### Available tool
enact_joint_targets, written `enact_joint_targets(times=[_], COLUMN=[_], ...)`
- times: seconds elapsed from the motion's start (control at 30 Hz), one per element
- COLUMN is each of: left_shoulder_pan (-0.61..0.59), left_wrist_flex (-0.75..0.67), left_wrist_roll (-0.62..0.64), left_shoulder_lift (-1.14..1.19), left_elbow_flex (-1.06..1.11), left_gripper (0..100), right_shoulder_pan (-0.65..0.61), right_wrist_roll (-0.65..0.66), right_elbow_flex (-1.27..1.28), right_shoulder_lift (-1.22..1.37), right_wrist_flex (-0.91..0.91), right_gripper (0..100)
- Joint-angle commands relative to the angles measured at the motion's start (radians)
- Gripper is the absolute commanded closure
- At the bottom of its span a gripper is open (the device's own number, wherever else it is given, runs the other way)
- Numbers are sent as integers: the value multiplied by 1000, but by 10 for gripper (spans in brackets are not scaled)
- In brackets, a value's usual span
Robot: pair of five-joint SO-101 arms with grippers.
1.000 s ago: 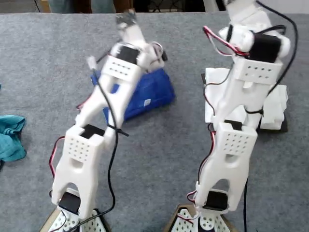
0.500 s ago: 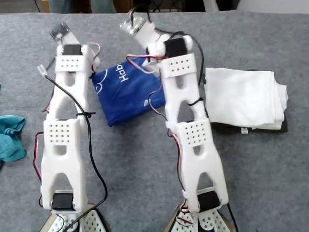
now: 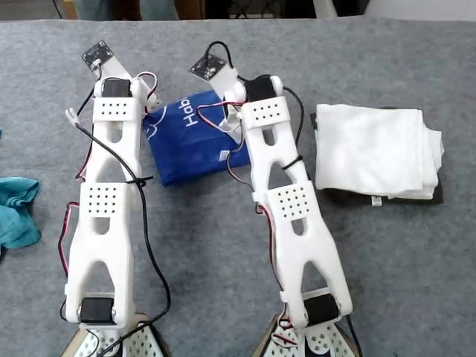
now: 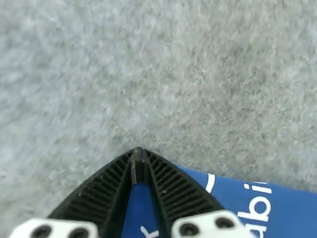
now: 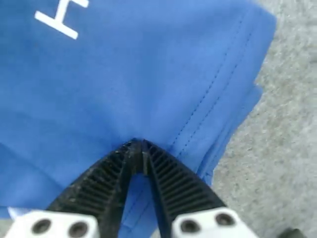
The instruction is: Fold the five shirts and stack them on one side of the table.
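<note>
Shirts on the table [image 3: 223,245], in the order in which they lie from its left edge to its right.

Teal shirt [image 3: 16,212]: crumpled and unfolded, at the left edge, well apart from both arms.

Left gripper [image 4: 137,154]: jaws pressed together, blue cloth seen between them; the tips are at the corner of the blue shirt.

Blue shirt [image 3: 190,152]: folded to a compact rectangle, lying between the two arms toward the far middle of the table; its edges look fairly square, with several layers showing at one side.

Right gripper [image 5: 137,146]: jaws pressed together with the tips on or just above the blue cloth, near a stitched hem; whether a pinch of fabric is caught between them cannot be told.

White shirt [image 3: 368,152]: folded, near the right edge; it rests on a dark shirt [image 3: 401,199], of which a thin margin shows along the near and right sides; together they form the stack.

Step in hand, as judged: the blue shirt's fold appears complete, and its transfer to the stack is due; the teal one remains to be folded.

Next move, as judged: a firm hold through all layers at both sides, a level carry so that the fold does not open, and a square landing on the white top.
</note>
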Motion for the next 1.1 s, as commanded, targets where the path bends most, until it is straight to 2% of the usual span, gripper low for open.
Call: enact_joint_targets(times=[0.0, 0.2, 0.33, 0.4, 0.6, 0.8, 0.93, 1.07], left_shoulder_pan=[-12, -79, -130, -145, -219, -274, -274, -274], left_wrist_flex=[74, 155, 155, 155, 98, 60, 58, 57], left_wrist_roll=[-11, -11, -12, -12, -12, -12, -12, -12], left_shoulder_lift=[-9, -17, -20, -18, -8, 20, 20, 18], left_elbow_flex=[-88, -225, -223, -223, -214, -219, -219, -219], left_gripper=[969, 968, 967, 967, 967, 967, 967, 967], right_shoulder_pan=[35, 34, 38, 55, 60, -21, -40, -44], right_wrist_roll=[-6, -6, -15, -91, -468, -767, -862, -882], right_elbow_flex=[-122, -93, -85, -82, -10, 366, 519, 581], right_shoulder_lift=[-36, -220, -306, -331, -395, -512, -515, -515], right_wrist_flex=[41, 75, 98, 104, 107, 103, 48, -55], right_gripper=[984, 984, 984, 984, 963, 724, 698, 698])
